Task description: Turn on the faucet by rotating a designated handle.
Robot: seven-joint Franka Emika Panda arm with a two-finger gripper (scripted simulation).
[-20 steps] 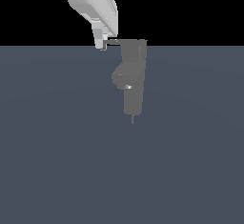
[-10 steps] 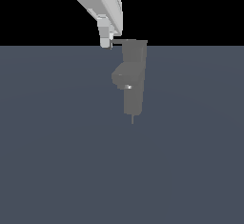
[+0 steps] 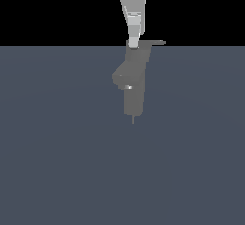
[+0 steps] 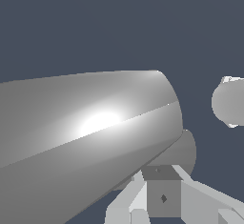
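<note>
Pressing gripper [image 3: 133,43], jaw state unclear, atop faucet [image 3: 134,83]; stiff, light handle [image 3: 155,42] just beside the jaws, best pushed near its tip.

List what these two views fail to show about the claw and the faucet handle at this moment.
- Glossy white claw: in the exterior view it looks like one narrow tip, so open or shut is unclear.
- Thin flat grey handle lever: its inner end sits behind the claw; contact cannot be judged.
- Matte grey blocky faucet column: the wrist view is filled by a close grey curved surface, cut off by the edge.
</note>
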